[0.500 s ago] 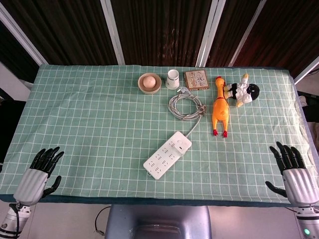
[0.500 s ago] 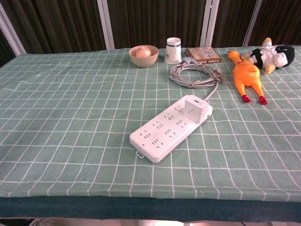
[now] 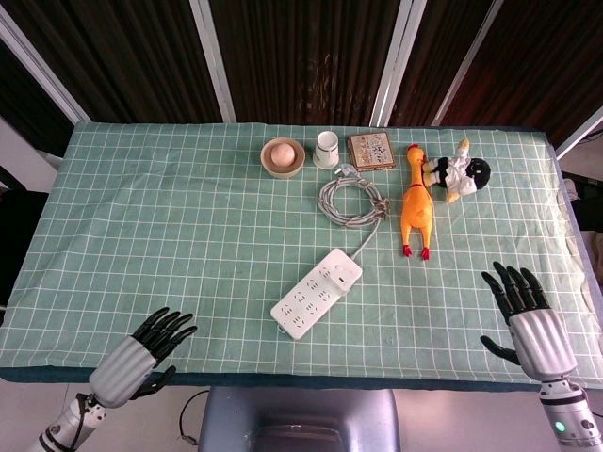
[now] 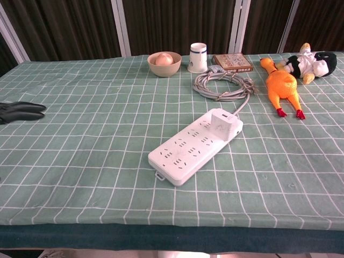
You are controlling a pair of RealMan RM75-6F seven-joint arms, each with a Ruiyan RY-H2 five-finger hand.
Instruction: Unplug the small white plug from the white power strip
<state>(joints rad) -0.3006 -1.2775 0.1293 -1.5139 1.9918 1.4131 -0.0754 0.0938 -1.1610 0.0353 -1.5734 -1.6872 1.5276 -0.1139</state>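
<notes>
The plug [image 4: 224, 124] sits in the far end of the power strip [image 4: 194, 146], which lies slantwise at the middle of the table [image 3: 170, 226], its coiled cable [image 3: 352, 200] just behind it. The left robot hand [image 3: 141, 351] hovers at the near left edge, fingers spread and holding nothing. The right robot hand [image 3: 528, 316] is likewise spread and empty at the near right edge, well apart from the strip.
</notes>
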